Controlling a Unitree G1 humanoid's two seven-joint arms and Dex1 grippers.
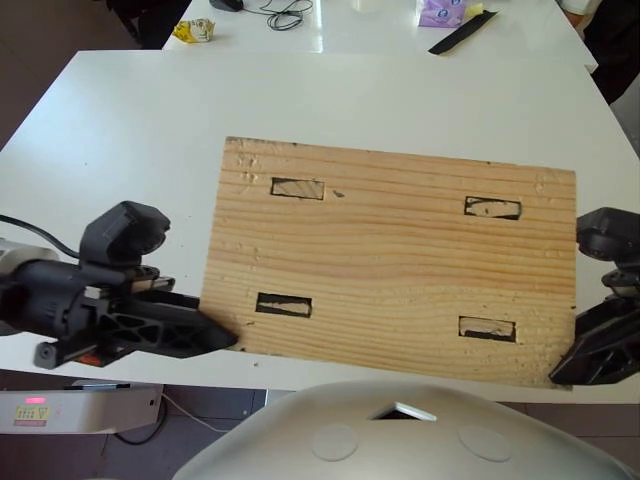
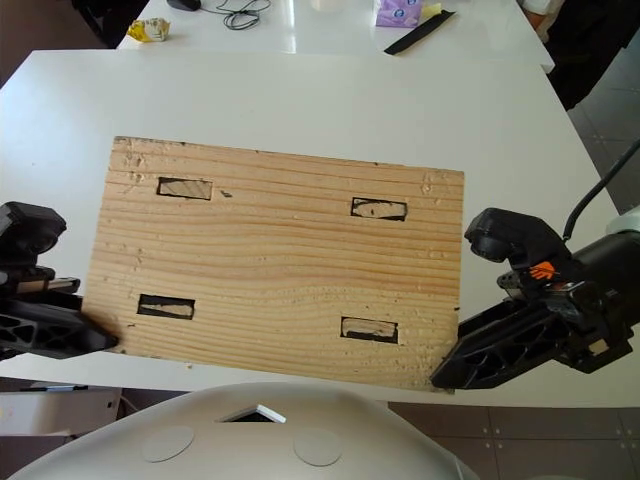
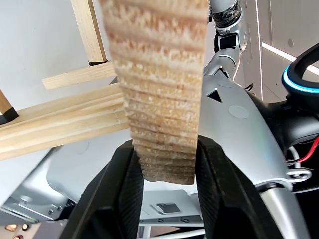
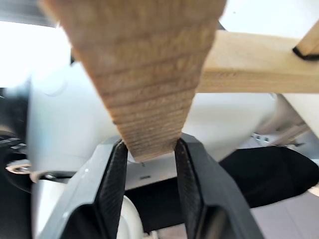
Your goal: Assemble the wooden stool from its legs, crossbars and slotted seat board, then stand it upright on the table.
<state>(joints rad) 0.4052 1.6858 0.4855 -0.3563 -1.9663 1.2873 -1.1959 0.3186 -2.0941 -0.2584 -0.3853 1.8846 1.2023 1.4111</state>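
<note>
The slotted seat board (image 1: 390,260) lies flat and face-up over the white table (image 1: 130,120), with several dark slots filled by pale wood. My left gripper (image 1: 215,338) is shut on its near left corner. My right gripper (image 2: 450,375) is shut on its near right corner. In the left wrist view the board's edge (image 3: 159,99) sits between my black fingers (image 3: 124,199), with a leg (image 3: 89,30) and a crossbar (image 3: 60,124) under the board. The right wrist view has the board's corner (image 4: 144,89) pinched the same way, and a crossbar (image 4: 259,64) beneath.
A second white table (image 1: 370,35) stands behind, carrying a yellow wrapper (image 1: 195,30), cables (image 1: 285,12), a purple pack (image 1: 442,12) and a black strip (image 1: 462,32). Bare table surface lies left of and beyond the board.
</note>
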